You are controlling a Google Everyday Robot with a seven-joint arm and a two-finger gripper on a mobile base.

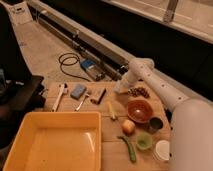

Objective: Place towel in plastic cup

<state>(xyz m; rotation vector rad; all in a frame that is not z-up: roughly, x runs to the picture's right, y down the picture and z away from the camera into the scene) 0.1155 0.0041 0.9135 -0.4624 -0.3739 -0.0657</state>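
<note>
The light green plastic cup [144,141] stands near the table's front right, beside a dark metal cup [156,123]. A pale white flat thing [162,149] lies just right of the green cup, partly behind my arm; it looks like a round dish. My gripper [119,88] hangs at the end of the white arm over the table's back edge. It is left of a dark cluster of grapes [138,92] and far from the cup and the dish. I cannot see anything in it.
An orange bowl [139,110], a round fruit [128,126], a green pod [128,148] and a yellow piece [112,110] lie mid-table. A blue sponge block [78,91], a white brush [59,96], a utensil [82,101] and a dark block [99,96] lie left. A yellow bin [55,145] fills the front left.
</note>
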